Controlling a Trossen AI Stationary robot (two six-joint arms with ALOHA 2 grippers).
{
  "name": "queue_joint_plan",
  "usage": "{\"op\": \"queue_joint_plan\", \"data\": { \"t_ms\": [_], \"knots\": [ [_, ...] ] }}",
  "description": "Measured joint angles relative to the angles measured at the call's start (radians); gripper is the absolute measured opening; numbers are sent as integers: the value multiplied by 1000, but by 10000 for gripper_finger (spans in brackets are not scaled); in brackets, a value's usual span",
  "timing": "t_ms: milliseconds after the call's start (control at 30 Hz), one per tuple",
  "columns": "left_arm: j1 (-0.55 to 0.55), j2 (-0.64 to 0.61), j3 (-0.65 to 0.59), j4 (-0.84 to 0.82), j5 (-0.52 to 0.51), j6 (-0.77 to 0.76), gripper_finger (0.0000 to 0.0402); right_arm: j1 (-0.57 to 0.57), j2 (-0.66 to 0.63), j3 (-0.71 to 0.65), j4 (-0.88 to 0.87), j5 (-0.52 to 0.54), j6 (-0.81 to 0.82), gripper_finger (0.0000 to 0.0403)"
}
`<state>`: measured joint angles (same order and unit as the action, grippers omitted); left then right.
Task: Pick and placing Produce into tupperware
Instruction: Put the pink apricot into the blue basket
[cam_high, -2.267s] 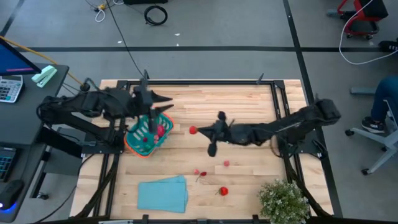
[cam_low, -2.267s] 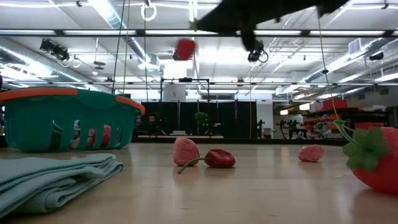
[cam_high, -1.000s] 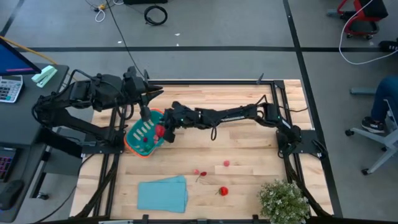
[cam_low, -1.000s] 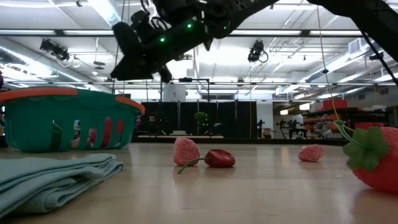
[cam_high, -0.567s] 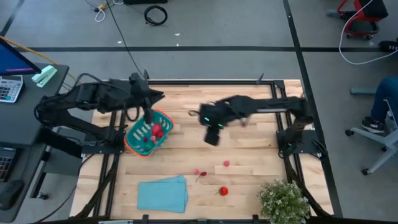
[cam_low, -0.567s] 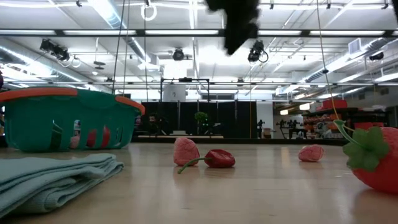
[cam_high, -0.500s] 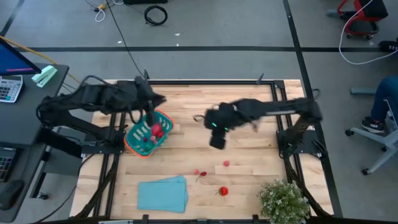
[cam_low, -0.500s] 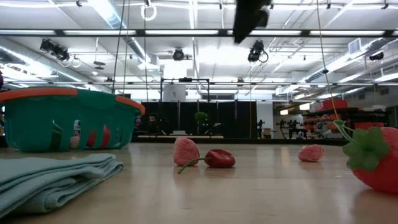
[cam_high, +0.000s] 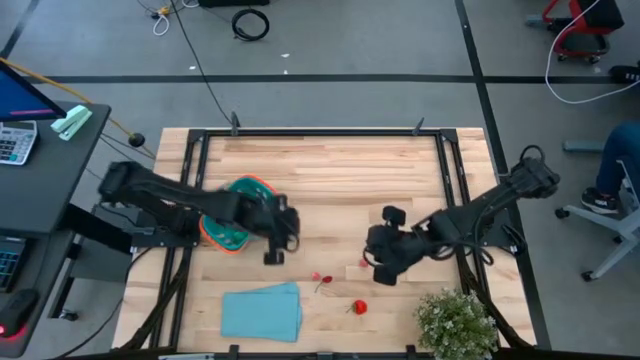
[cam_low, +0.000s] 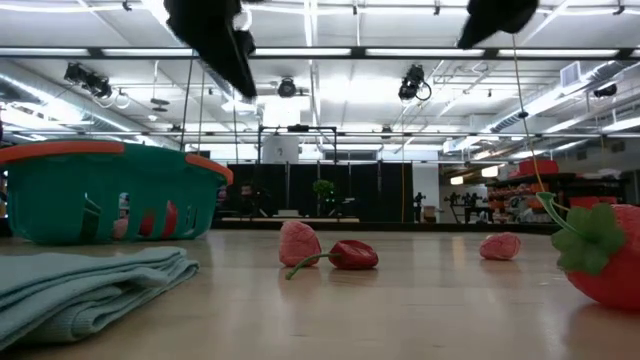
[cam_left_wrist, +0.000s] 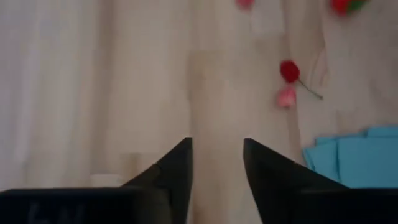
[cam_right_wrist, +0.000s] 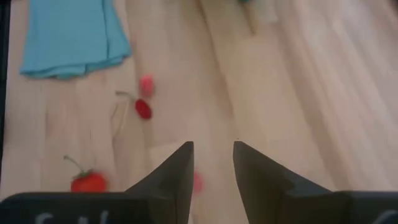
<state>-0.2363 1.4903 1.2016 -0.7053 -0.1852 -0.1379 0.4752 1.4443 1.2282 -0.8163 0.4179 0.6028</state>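
- Pale wooden planks (cam_high: 330, 170) fill a black frame, with grey workshop floor around it and a long lit hall behind.
- Left gripper (cam_left_wrist: 216, 155): fingers parted with bare wood showing through the gap, nothing between them. It hangs above the table just beside the tupperware (cam_high: 238, 212), on the side toward the middle.
- Right gripper (cam_right_wrist: 212, 158): fingers likewise spread and empty, held high over the wood near a small pink piece (cam_high: 364, 263) as seen from above.
- Done so far, as I judge it: the teal tub already holds produce, since red shapes (cam_low: 158, 217) show through its slots in the low view.
- Left to do: four pieces lie loose on the planks. A pink berry (cam_high: 315, 277) and a cherry (cam_high: 327, 281) sit almost touching; the strawberry (cam_high: 359, 307) lies nearer the front edge, between the blue cloth (cam_high: 261, 311) and the potted plant (cam_high: 457, 322).
- The cherry's long axis runs along its thin stem (cam_low: 305, 264), which lies flat on the wood and trails away from the red body toward the pink berry.
- The strawberry's green leafy cap (cam_low: 587, 236) faces left and slightly up in the low view, so it rests on its side.
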Motion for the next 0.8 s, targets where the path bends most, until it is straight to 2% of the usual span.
{"op": "queue_joint_plan", "data": {
  "t_ms": [167,300,367,467,600,800],
  "knots": [
    [-84,164,-11,111,0,61,198,24,-13,-81,37,5,34,121],
    [-125,275,-12,263,4,91,223,21,-12,-109,56,7,36,120],
    [-129,317,-12,322,37,74,232,17,-11,-120,77,7,36,120],
    [-128,361,-11,358,95,39,241,16,-10,-126,87,14,32,120],
    [-128,396,-11,372,101,11,244,16,-11,-126,93,18,32,120],
    [-127,449,-11,476,101,-21,237,16,-13,-126,94,18,33,120]
  ]
}}
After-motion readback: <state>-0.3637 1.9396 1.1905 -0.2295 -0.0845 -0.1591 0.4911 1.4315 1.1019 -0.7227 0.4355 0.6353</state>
